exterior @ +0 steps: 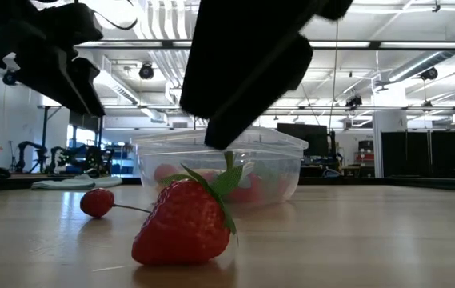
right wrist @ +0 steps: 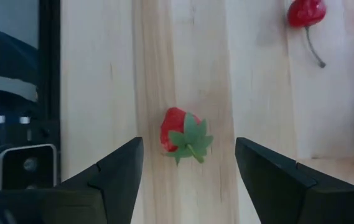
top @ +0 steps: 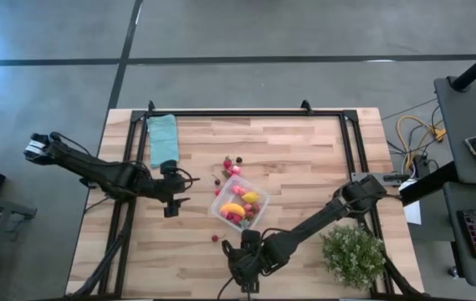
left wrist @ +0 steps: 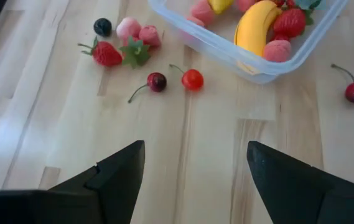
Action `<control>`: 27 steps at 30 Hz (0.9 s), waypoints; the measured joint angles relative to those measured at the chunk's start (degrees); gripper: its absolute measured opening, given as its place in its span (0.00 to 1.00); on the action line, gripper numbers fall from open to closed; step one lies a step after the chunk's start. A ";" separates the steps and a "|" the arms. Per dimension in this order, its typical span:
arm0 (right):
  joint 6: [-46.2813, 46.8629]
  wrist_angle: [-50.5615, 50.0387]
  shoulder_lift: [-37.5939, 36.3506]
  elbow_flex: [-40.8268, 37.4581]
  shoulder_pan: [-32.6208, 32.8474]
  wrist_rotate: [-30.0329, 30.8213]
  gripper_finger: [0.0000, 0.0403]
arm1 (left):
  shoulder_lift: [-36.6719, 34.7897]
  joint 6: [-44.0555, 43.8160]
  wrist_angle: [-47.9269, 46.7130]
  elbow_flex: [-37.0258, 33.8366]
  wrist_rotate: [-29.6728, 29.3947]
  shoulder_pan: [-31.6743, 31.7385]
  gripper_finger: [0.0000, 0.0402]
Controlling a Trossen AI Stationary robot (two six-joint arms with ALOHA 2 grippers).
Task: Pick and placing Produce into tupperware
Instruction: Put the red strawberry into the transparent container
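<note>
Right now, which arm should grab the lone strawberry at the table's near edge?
Right. Its open gripper hangs directly over the red strawberry with green leaves; the left gripper is off to the left of the clear plastic tub.

2 dark jointed arms, matte blk wedge fingers [right wrist: 117, 180], white tag at left arm base.

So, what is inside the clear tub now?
The clear tub holds a yellow banana piece, a strawberry and pink pieces. Whatever lies beneath them is covered.
</note>
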 joint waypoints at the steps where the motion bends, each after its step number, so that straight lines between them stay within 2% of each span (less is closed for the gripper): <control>1: 0.13 0.47 0.33 -0.03 0.00 0.01 0.61 | -0.65 -0.03 -0.13 -0.19 -0.01 0.00 0.67; 16: 0.05 1.40 2.19 0.23 -0.58 0.13 0.61 | -1.95 -1.45 -0.01 -2.22 -0.14 0.00 0.67; 27: -5.90 1.46 2.44 0.04 -0.55 0.21 0.61 | -0.33 -1.58 0.05 -2.22 -0.12 0.00 0.67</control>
